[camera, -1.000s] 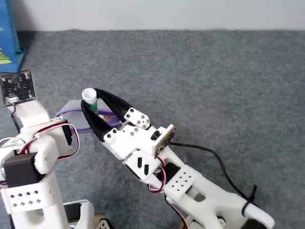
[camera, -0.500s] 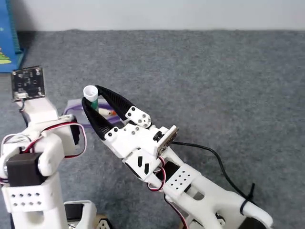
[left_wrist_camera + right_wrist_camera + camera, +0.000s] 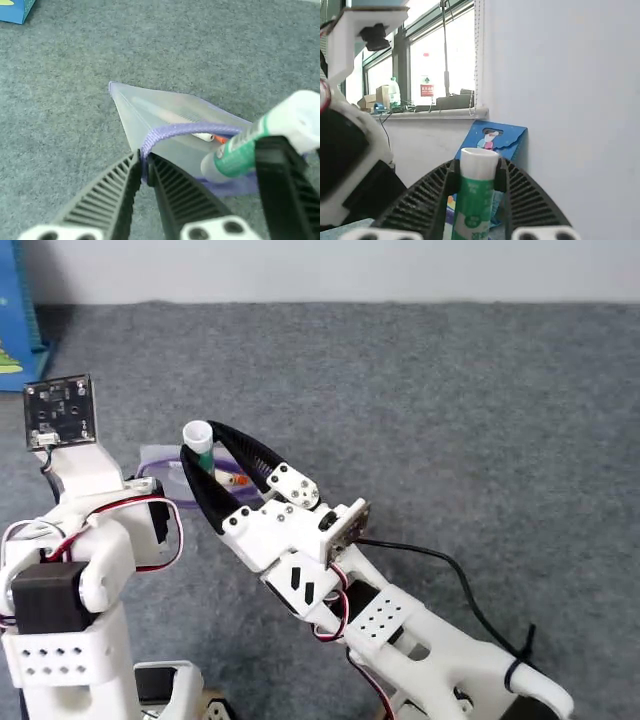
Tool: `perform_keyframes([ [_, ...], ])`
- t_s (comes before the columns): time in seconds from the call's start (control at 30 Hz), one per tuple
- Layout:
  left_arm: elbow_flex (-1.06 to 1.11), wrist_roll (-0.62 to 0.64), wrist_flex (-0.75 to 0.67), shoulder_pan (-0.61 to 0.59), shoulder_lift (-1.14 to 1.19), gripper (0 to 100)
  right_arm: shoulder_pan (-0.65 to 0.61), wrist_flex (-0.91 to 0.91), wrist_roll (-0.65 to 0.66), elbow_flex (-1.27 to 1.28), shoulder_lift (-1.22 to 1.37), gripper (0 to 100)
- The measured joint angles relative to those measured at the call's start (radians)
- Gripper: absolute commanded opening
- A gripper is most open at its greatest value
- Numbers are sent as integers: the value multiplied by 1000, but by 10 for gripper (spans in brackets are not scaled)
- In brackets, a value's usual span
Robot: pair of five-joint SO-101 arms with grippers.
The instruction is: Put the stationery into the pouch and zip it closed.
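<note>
A clear pouch (image 3: 160, 117) with a purple zipper band lies on the grey carpet, its mouth lifted. My left gripper (image 3: 145, 167) is shut on that purple band. Inside the pouch lies a white pen with an orange tip (image 3: 210, 137). A green and white glue stick (image 3: 250, 140) hangs tilted over the pouch's mouth, with my right gripper (image 3: 477, 172) shut on it just below its white cap. From above, the glue stick (image 3: 197, 432) stands between the black fingers (image 3: 235, 448) right over the pouch (image 3: 160, 462), beside the left arm (image 3: 75, 540).
A blue box (image 3: 15, 320) stands at the far left edge by the wall. Grey carpet (image 3: 450, 410) stretches open to the right and behind the pouch. A black cable (image 3: 440, 565) trails from the right arm.
The right gripper has carried the glue stick slightly right, closer over the pouch's mouth. The left arm has shifted up and right, lifting the pouch's rim with it.
</note>
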Motion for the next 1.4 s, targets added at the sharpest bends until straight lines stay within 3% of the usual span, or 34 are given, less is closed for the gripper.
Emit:
perform_keyframes([
  [0.1,0,0,0,0,0,11,2,2,0,0,0,70],
  [0.33,0,0,2,0,0,11,0,84,0,-2,-2,261],
  [0.6,0,0,2,0,0,11,0,109,0,0,-2,179],
  [0.87,0,0,2,0,0,11,0,109,0,0,-2,2],
  [1.17,0,0,12,0,0,11,12,103,0,-2,18,8],
  [1.4,-35,0,12,9,0,11,44,-121,0,-2,72,8],
])
